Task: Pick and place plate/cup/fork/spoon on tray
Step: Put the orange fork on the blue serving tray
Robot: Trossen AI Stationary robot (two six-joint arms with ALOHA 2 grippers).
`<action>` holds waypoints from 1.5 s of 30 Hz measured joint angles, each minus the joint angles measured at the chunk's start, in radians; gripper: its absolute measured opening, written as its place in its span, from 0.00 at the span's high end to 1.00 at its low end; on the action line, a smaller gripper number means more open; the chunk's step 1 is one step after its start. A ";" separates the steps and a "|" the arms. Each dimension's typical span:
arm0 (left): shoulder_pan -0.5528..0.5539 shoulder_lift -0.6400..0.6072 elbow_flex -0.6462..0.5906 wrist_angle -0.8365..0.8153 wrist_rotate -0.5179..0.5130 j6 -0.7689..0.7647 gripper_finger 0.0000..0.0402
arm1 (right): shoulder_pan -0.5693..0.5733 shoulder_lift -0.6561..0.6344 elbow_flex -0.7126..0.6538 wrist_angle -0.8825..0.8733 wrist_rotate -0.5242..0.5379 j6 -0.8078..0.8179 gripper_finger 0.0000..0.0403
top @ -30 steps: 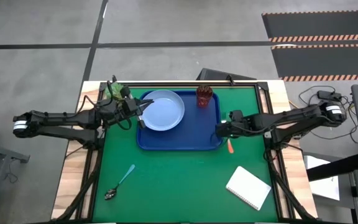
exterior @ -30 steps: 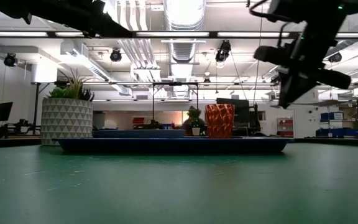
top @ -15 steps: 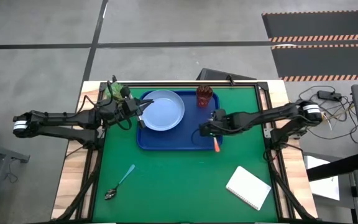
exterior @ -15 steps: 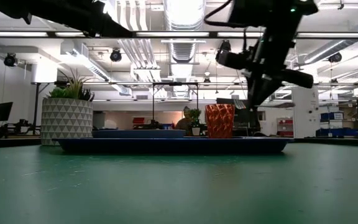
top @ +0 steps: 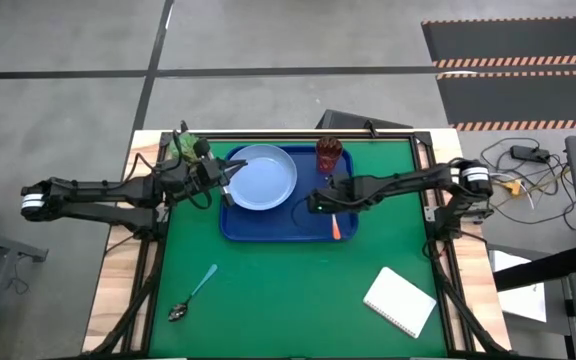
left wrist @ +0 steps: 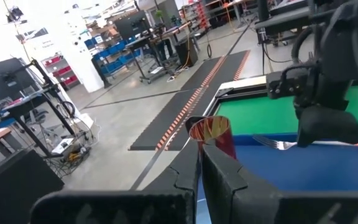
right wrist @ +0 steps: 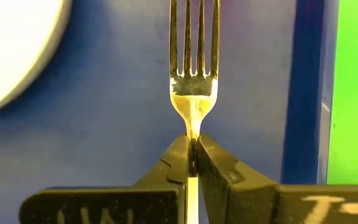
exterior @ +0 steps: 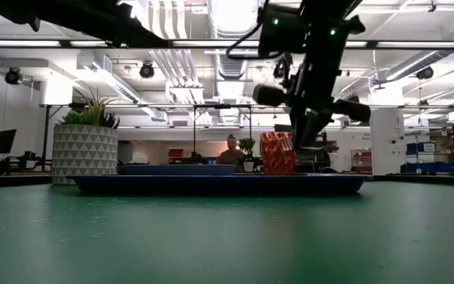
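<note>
The dark-blue tray lies at the table's far middle. The pale-blue plate lies in its left part and the reddish-brown cup stands upright in its far right corner. My right gripper is over the tray's right part, shut on the fork, whose orange handle trails toward the near edge. My left gripper is shut high above the plate's left rim. The blue-handled spoon lies on the green mat at the near left. My left gripper is high above the plate's left rim, not touching it. My right gripper pinches the fork's slim neck, just behind the tines, between its two fingers. The fingers lie along the fork, coming from the table's right. The tines point ahead of the fingers, above the tray floor.
A white pot with a green plant stands by the tray's far left corner. A white notepad lies at the near right. Bare green mat spreads in front of the tray.
My right gripper has carried the fork toward the table's left, from beyond the tray's right rim to over the tray's right part. The fork has stayed in the hold, its handle trailing behind.
</note>
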 joint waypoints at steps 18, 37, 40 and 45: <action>0.000 -0.002 -0.004 0.000 0.000 0.038 1.00 | -0.131 0.042 -0.031 -0.009 -0.092 -0.131 0.97; 0.000 -0.002 -0.004 0.003 -0.001 0.038 1.00 | -0.143 0.046 -0.133 0.097 -0.089 -0.131 0.97; 0.000 -0.002 -0.004 0.003 -0.001 0.038 1.00 | -0.143 0.046 -0.135 0.095 -0.065 -0.106 0.97; 0.000 -0.002 -0.004 0.003 -0.001 0.037 1.00 | -0.147 0.046 -0.137 0.089 -0.064 -0.105 0.97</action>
